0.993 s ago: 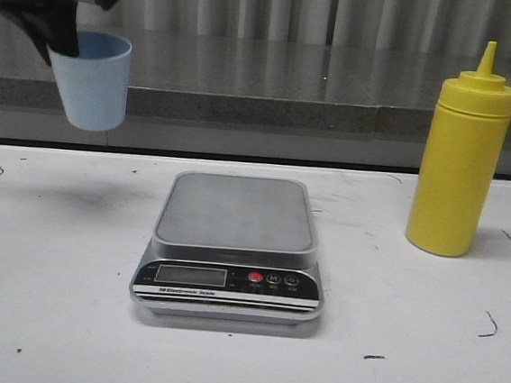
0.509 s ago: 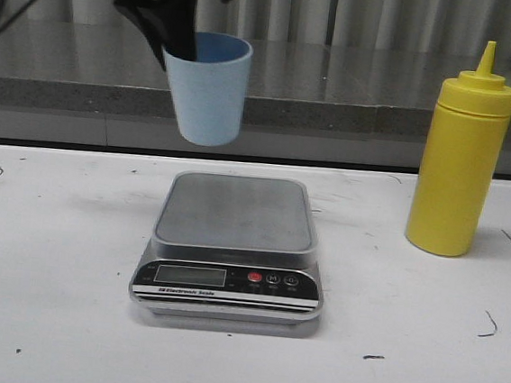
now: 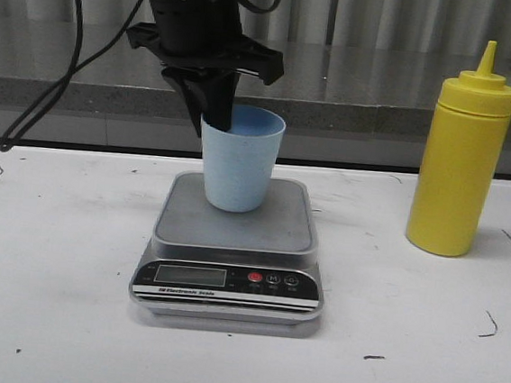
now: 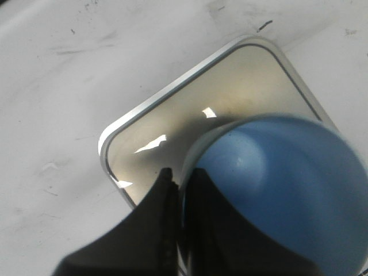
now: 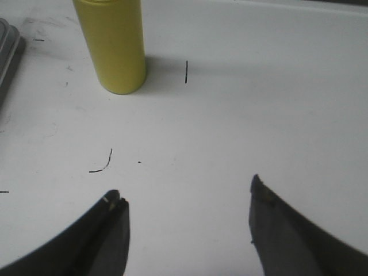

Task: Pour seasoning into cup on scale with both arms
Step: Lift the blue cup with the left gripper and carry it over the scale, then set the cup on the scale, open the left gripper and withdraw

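Observation:
The pale blue cup (image 3: 238, 163) stands upright with its base down on the grey platform of the silver scale (image 3: 279, 228), toward the platform's back. My left gripper (image 3: 216, 115) comes down from above and is shut on the cup's rim at its left side. In the left wrist view one finger is inside the cup (image 4: 287, 190) and the other outside, pinching its wall over the scale (image 4: 230, 92), with the left gripper (image 4: 183, 175) closed tight. The yellow seasoning bottle (image 3: 459, 166) stands alone to the right. My right gripper (image 5: 187, 192) hangs open above the table, short of the seasoning bottle (image 5: 115, 46).
A grey counter ledge (image 3: 382, 95) runs behind the white table. The scale's corner (image 5: 7, 52) shows at the edge of the right wrist view. Small black pen marks (image 5: 100, 164) dot the tabletop.
My left gripper has carried the cup from the upper left rightward and down onto the scale's platform. The bottle has stayed put.

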You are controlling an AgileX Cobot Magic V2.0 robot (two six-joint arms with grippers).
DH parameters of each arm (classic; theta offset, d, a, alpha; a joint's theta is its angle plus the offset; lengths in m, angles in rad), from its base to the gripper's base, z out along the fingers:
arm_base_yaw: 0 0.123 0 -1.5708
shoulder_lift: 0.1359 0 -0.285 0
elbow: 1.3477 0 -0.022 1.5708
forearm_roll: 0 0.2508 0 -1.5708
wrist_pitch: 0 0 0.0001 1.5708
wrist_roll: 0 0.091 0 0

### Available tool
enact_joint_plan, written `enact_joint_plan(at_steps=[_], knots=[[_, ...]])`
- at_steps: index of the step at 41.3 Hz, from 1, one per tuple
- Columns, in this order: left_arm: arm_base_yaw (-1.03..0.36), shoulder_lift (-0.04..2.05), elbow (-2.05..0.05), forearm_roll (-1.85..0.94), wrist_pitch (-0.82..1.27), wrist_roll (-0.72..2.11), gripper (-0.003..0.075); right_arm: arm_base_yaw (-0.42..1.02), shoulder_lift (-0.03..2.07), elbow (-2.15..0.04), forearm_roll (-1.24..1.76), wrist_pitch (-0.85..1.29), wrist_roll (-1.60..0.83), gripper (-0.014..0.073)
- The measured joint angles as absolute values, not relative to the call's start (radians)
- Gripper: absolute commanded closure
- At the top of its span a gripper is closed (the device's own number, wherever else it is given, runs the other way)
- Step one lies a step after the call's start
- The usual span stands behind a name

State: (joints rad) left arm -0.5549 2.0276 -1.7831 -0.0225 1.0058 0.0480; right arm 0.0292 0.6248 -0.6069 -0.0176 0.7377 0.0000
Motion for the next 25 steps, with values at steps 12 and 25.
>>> enact_joint_plan(at_steps=[12, 25], knots=[[-0.555, 2.028, -1.784, -0.049, 1.026, 0.048, 0.0342, 0.029, 0.625, -0.607, -0.018, 0.738, 0.000, 0.0118], [-0.555, 1.920, -1.755, -0.052, 1.046, 0.048, 0.0344, 0.029, 0.625, -0.607, -0.018, 0.738, 0.000, 0.0118]])
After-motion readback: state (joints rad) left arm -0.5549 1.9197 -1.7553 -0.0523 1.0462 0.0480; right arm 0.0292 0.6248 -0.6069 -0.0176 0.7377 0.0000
